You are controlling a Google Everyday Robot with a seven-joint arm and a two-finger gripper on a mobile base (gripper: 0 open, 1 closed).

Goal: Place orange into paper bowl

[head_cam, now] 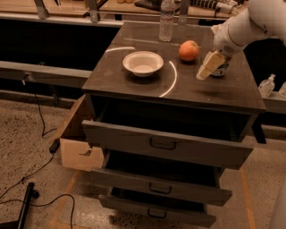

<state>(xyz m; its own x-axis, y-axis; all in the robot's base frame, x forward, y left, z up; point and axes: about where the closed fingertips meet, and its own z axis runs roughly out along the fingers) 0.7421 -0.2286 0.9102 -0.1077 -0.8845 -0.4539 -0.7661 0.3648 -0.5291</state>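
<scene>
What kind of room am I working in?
Probably a lab or workshop: drawer cabinet with open drawers, loose cables on the floor, benches behind. The gripper hangs beside the orange.

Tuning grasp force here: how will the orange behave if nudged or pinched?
The orange is round and sits free on the flat cabinet top, so a sideways nudge would likely roll it. Its smooth skin may slip in a light pinch. The end effector hovers beside it, not touching.
</scene>
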